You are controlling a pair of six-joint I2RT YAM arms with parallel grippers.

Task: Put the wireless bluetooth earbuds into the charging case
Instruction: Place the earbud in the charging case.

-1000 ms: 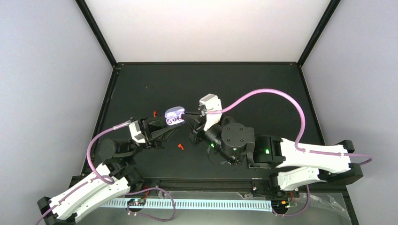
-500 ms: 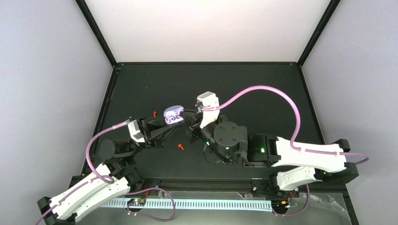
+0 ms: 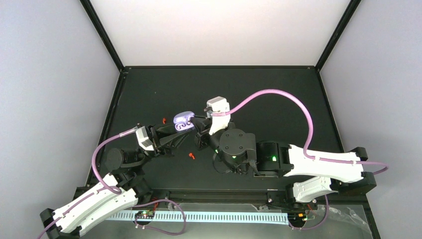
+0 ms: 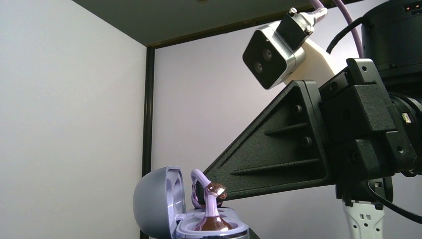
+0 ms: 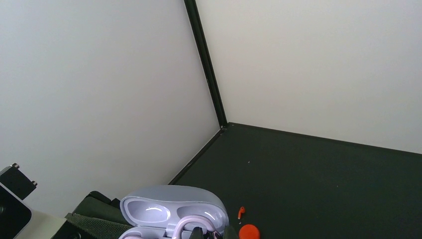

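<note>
Your right gripper [image 4: 217, 190] is pinched almost fully closed on a lavender earbud [image 4: 209, 211]. The bud's lower end looks to be already down in a well of the charging case [image 4: 161, 204]. Your left gripper [image 3: 177, 133] is clamped narrowly around that case and holds it off the worktop [image 3: 278, 99] with its lid swung open. Over the last second your right arm has crept in towards the case, and the case has drifted a little with it. I judge the bud is being seated, not merely approached. Two red-orange earbuds [image 3: 191, 156] lie on the worktop, one nearer the arm bases than the case, one just to its left. Pale walls [image 3: 219, 30] and black frame posts enclose the dark worktop beyond the case.
</note>
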